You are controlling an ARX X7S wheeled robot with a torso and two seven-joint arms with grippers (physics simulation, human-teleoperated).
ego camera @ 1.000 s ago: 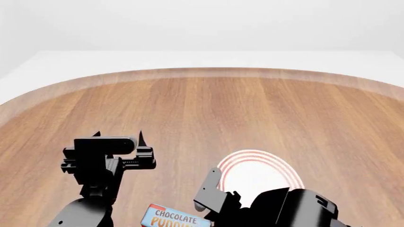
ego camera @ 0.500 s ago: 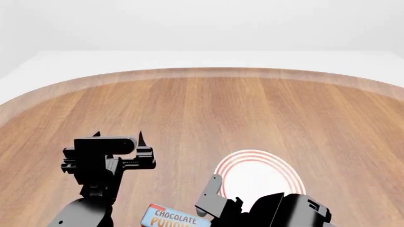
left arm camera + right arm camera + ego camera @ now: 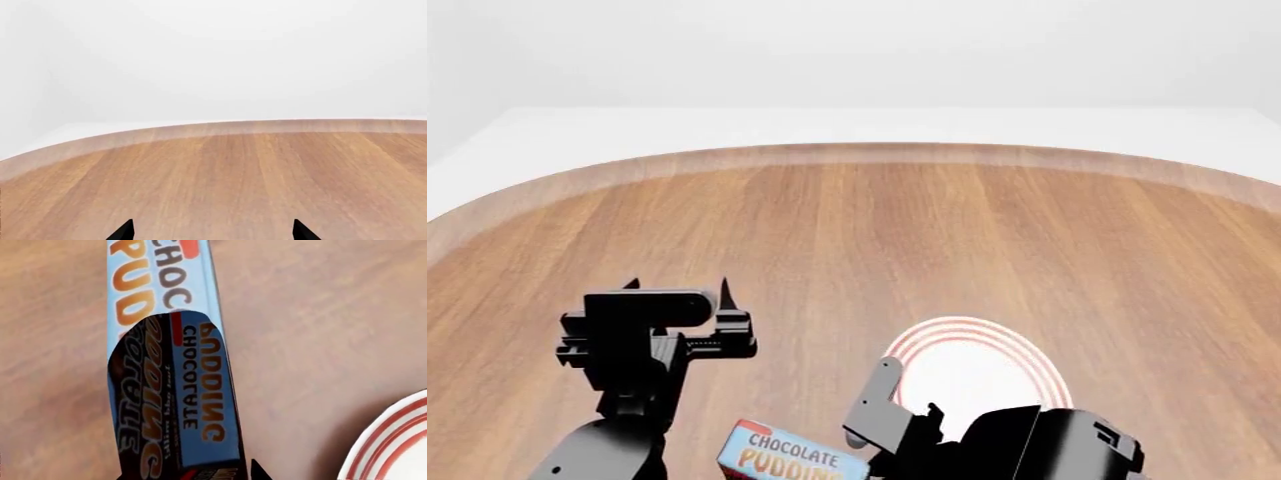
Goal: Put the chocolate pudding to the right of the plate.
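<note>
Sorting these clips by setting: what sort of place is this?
Probably a bare simulated tabletop, not a real room: a round-edged wooden table against blank white surroundings, holding only a red-ringed plate and a chocolate pudding carton.

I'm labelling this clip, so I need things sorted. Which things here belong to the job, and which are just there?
Part of the job:
pudding box
plate
right claw, next to the box

Just there:
left claw, open with nothing in it
wooden table
</note>
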